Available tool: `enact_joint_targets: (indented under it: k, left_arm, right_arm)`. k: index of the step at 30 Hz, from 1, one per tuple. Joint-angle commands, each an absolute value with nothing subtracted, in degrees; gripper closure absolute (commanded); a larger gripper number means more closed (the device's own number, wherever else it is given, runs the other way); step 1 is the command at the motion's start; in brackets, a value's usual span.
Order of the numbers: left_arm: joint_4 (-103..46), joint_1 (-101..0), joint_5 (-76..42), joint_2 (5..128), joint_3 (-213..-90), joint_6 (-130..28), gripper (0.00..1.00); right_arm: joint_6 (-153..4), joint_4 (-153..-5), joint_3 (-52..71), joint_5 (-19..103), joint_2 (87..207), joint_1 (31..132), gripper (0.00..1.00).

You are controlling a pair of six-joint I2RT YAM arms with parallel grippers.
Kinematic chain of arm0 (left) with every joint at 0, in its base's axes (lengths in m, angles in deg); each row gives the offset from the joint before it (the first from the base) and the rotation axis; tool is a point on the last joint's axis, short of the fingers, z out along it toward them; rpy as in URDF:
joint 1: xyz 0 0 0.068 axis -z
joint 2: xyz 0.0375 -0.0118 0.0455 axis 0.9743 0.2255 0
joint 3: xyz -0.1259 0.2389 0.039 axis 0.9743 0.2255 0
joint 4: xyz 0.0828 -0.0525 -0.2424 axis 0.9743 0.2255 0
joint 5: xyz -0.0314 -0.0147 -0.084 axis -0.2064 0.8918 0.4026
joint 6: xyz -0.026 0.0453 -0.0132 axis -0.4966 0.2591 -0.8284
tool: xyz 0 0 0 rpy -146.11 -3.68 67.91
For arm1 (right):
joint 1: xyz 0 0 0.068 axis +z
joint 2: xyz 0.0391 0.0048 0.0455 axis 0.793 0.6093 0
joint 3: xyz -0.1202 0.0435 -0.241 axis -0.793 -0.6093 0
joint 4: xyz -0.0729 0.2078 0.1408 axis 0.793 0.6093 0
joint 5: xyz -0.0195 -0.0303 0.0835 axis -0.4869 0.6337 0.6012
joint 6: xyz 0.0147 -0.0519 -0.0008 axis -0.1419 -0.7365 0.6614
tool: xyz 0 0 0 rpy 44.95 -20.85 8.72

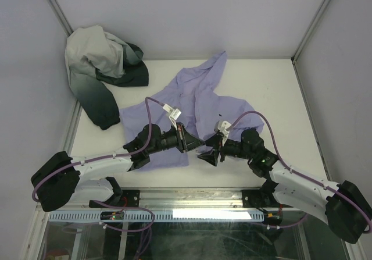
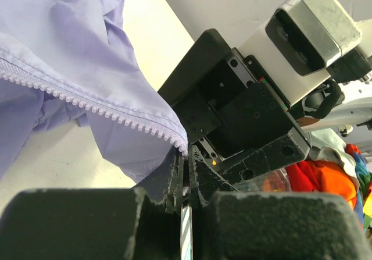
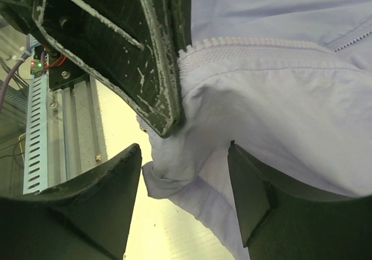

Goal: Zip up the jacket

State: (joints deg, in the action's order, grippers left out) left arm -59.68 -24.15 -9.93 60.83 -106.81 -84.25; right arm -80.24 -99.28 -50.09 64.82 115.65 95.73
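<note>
- White counter [image 1: 279, 91] carries the lavender jacket [image 1: 200, 94], spread crumpled at its middle
- Left hand [image 2: 185, 170] is pinched tight on the jacket's zipper edge at the near hem
- Right hand [image 3: 185, 155] gapes wide, hem fabric bunched loose between its fingers

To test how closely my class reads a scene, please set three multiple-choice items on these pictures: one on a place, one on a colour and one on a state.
1. Where does the white-and-green garment lie?
A. far left of the table
B. far right of the table
C. between the arm bases

2. What colour is the jacket?
A. orange
B. black
C. lavender

3. What state is the left gripper in?
A. wide open, holding nothing
B. shut on the jacket's zipper edge
C. out of every view

Answers:
1 A: the top view shows it bunched at the far left wall.
2 C: all three views show pale purple fabric.
3 B: the left wrist view shows the fingers closed, pinching the toothed edge.
</note>
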Motion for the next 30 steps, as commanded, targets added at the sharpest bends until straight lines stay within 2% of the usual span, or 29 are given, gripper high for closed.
enact_joint_targets:
  k: [1, 6, 14, 30]
  left_arm:
    - [-61.63, -24.50, -7.31, 61.13, -109.76, -85.20, 1.00]
    - [-61.02, -24.63, -7.20, 61.79, -110.08, -85.09, 1.00]
    - [-58.74, -25.09, -7.20, 62.44, -110.82, -83.82, 1.00]
    - [-56.69, -26.56, -7.20, 61.96, -111.19, -83.36, 1.00]
  right_arm:
    - [-81.27, -104.95, -47.77, 67.75, 115.62, 95.63, 0.38]
    - [-81.42, -104.53, -47.13, 68.44, 115.48, 95.64, 0.45]
    - [-82.02, -101.24, -44.77, 72.26, 116.98, 95.66, 0.68]
    - [-82.42, -96.34, -42.49, 73.64, 118.10, 95.63, 0.69]
